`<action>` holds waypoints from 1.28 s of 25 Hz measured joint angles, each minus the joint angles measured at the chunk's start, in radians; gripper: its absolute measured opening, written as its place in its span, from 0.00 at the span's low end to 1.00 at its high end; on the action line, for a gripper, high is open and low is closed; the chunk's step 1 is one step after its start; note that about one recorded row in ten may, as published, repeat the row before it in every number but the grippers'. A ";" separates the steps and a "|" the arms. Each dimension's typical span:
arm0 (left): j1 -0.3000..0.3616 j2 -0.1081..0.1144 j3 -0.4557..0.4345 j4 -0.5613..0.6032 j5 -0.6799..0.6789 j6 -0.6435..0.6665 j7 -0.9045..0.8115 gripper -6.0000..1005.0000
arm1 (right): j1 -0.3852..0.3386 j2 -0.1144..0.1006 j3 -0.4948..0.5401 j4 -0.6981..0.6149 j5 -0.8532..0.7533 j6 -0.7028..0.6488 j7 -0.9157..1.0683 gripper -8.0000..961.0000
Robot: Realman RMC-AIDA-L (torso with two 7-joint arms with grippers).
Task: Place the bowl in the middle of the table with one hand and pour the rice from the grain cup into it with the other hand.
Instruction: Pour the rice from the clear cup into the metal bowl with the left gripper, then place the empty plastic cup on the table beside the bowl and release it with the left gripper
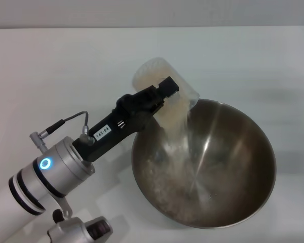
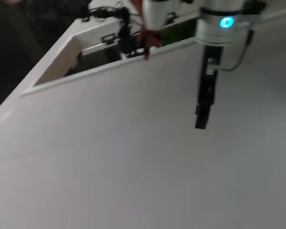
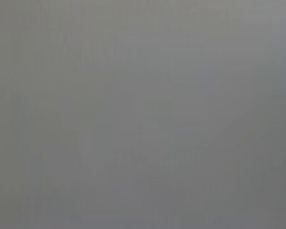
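Note:
The steel bowl [image 1: 228,167] stands on the white table [image 1: 50,71], right of centre in the head view. My left gripper [image 1: 164,93] is shut on the clear grain cup [image 1: 159,76] and holds it tipped over the bowl's far left rim. Rice [image 1: 178,129] streams from the cup, and a loose mass of it lies on the bowl's left inner side [image 1: 159,174]. My right gripper [image 2: 202,112] shows only in the left wrist view, pointing slightly upward over bare table, away from the bowl. The right wrist view is plain grey.
In the left wrist view the table's edge [image 2: 100,71] runs along the top, with cables and equipment [image 2: 121,33] beyond it. The left arm's silver wrist [image 1: 50,172] and a grey mount [image 1: 81,230] sit at the head view's lower left.

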 joint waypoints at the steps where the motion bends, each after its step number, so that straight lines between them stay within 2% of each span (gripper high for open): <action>1: 0.000 0.000 0.000 0.000 0.000 0.000 0.000 0.03 | 0.000 0.000 0.000 0.000 0.000 0.000 0.000 0.53; 7: -0.008 0.000 0.004 0.001 0.006 -0.007 0.190 0.03 | 0.009 0.000 0.000 0.001 -0.001 0.003 -0.021 0.53; 19: -0.005 0.000 0.005 -0.007 0.052 -0.014 0.416 0.04 | 0.024 -0.005 0.000 0.007 -0.001 0.014 -0.027 0.53; 32: -0.002 0.000 0.006 -0.001 0.061 -0.027 0.439 0.04 | 0.021 -0.006 0.000 0.007 -0.001 0.018 -0.028 0.53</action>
